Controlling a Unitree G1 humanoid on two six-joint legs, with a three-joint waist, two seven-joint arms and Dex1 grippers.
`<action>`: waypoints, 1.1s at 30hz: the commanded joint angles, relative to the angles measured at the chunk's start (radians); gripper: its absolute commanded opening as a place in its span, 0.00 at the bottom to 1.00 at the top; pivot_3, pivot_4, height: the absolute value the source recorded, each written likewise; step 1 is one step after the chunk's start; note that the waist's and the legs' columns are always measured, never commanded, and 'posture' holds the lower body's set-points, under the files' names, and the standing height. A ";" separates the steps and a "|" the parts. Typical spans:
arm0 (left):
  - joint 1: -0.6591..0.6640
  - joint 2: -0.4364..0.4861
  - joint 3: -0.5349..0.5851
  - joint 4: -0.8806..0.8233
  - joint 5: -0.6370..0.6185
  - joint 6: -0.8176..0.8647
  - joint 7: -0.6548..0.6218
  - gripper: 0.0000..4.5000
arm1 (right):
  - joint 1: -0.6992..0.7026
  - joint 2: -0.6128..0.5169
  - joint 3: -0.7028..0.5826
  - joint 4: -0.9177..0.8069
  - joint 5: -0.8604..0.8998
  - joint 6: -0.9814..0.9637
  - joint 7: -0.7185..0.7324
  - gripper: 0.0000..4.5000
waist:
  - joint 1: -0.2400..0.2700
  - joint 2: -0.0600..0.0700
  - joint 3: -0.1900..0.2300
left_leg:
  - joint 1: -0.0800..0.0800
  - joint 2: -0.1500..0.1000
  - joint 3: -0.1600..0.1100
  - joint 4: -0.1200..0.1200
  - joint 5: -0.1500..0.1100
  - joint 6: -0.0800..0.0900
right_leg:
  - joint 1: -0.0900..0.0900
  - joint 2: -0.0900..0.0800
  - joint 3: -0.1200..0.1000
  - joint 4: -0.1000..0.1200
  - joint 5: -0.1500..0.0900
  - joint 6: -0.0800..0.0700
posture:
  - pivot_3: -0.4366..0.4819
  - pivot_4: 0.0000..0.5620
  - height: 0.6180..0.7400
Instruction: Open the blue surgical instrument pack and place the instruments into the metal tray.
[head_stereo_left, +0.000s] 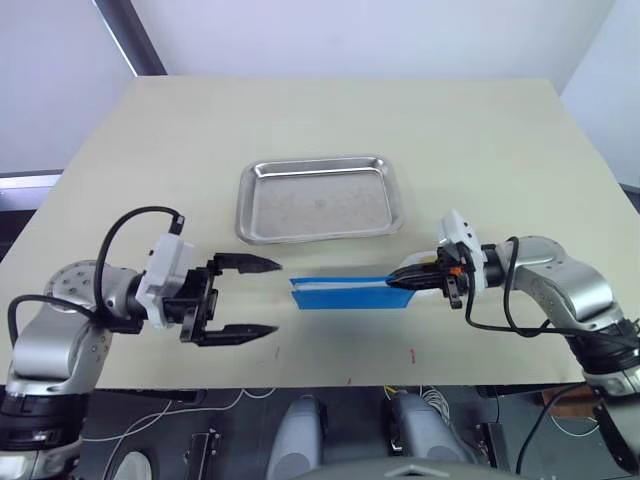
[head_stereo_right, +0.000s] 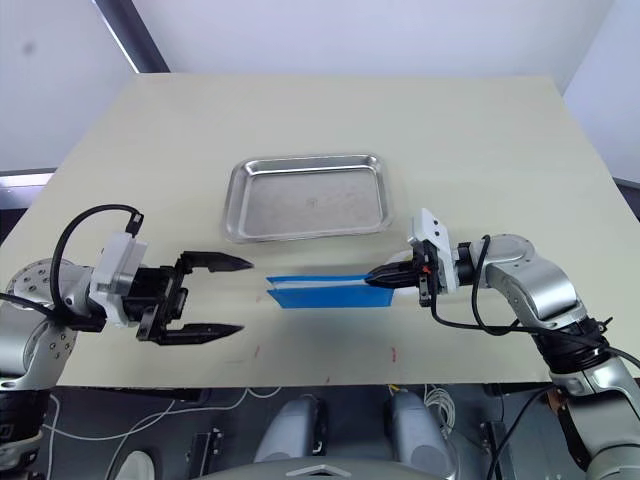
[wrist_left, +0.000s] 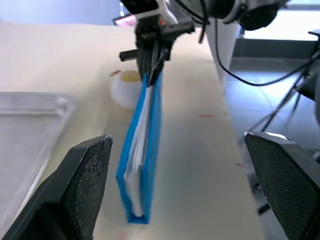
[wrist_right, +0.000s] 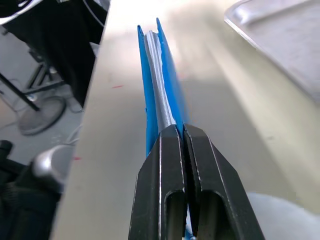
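Blue pack (head_stereo_left: 345, 292) edge-on in pinched right gripper (head_stereo_left: 402, 279), white contents visible; left gripper (head_stereo_left: 262, 297) wide.

A robotics lab or test room, by the look of it; a plain pale wooden table (head_stereo_left: 480, 150) stands alone against bare white walls (head_stereo_left: 360, 35), marked with small red dots (head_stereo_left: 411, 355); loose black and white cables (head_stereo_left: 200, 405) trail over the grey floor (head_stereo_left: 130, 440) beneath its near edge; a dark tripod-like stand (wrist_right: 30, 95) rests on the floor beside the table.
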 joint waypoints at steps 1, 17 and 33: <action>-0.033 -0.013 -0.008 0.068 0.023 -0.037 -0.008 1.00 | -0.023 0.027 -0.022 0.050 -0.064 -0.133 0.019 0.01 | 0.000 0.000 0.000 | 0.000 0.000 0.000 0.000 0.000 0.000 | 0.000 0.000 0.000 0.000 0.000 0.000 | 0.48 0.27 1.00; -0.271 -0.178 -0.186 0.409 0.137 -0.115 -0.085 1.00 | -0.020 0.077 -0.046 0.076 -0.088 -0.183 0.061 0.01 | -0.003 0.000 0.000 | 0.000 0.000 -0.001 0.000 0.000 0.000 | 0.000 0.001 -0.001 0.001 0.000 0.000 | 0.48 0.27 1.00; -0.308 -0.223 -0.219 0.504 0.137 -0.124 -0.129 0.77 | -0.015 0.085 -0.053 0.072 -0.103 -0.177 0.061 0.00 | -0.002 0.000 0.000 | -0.001 0.000 -0.002 0.001 0.000 0.000 | 0.000 0.000 -0.001 0.001 0.000 0.000 | 0.48 0.27 1.00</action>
